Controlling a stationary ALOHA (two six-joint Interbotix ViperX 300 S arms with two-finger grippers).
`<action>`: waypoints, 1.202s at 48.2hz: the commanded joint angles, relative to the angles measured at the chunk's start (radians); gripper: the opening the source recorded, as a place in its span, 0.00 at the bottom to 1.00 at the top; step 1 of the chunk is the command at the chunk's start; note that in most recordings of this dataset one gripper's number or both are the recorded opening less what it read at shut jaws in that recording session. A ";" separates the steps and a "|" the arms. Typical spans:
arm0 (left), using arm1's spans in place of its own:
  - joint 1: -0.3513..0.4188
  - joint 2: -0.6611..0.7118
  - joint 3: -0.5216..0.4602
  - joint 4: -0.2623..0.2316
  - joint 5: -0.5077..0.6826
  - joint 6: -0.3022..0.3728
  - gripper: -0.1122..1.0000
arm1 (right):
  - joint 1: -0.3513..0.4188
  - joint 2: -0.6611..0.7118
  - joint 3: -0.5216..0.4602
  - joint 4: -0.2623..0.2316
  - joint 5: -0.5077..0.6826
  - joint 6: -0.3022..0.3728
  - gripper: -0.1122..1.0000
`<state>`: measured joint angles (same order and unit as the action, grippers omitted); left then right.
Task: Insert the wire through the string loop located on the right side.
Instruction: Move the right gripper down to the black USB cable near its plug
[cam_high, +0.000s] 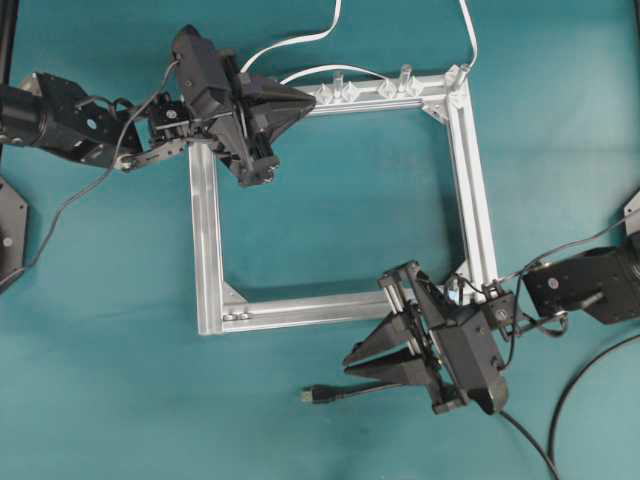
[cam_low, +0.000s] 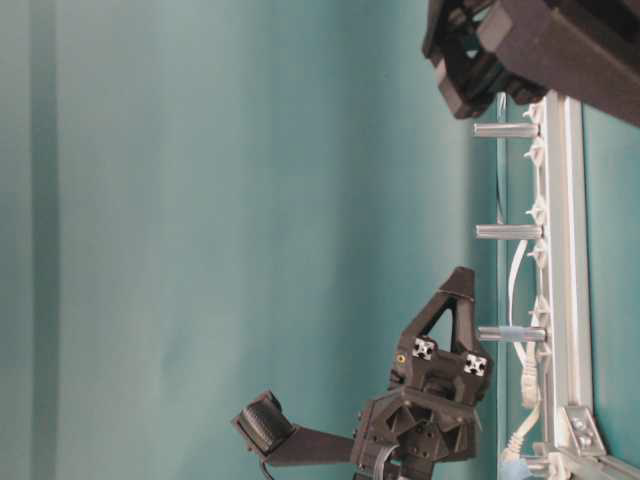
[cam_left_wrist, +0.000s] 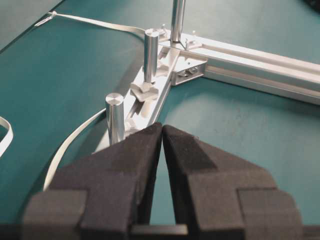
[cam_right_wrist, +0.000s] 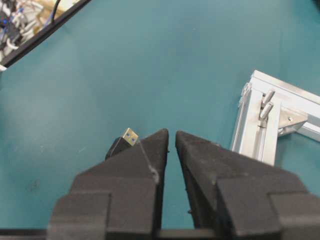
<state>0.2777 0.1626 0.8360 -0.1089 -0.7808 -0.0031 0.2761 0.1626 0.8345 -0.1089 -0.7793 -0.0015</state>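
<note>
the left gripper (cam_high: 300, 97) and right gripper (cam_high: 352, 362), jaws nearly together and empty, hovered at opposite corners of the aluminium frame (cam_high: 207, 235).

Four views of one teal worktop (cam_high: 330, 200).
Overhead looks straight down; table-level sits low, turned sideways; both wrist views peer closely past their jaws, sharing the aluminium frame (cam_high: 205, 230).

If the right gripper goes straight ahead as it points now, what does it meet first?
Probably only the bare table. The right gripper points between the plug and the frame; depth is unclear.
</note>
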 joint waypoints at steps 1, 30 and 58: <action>-0.003 -0.035 -0.023 0.040 0.035 -0.014 0.24 | 0.005 -0.017 -0.020 0.002 -0.008 0.012 0.32; -0.017 -0.106 -0.015 0.043 0.141 -0.018 0.34 | 0.015 -0.029 -0.040 0.008 0.069 0.040 0.27; -0.028 -0.106 -0.017 0.043 0.167 -0.018 0.69 | 0.094 -0.029 -0.020 0.282 0.061 0.069 0.85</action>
<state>0.2531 0.0859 0.8299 -0.0690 -0.6136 -0.0123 0.3451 0.1611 0.8161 0.1304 -0.7072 0.0690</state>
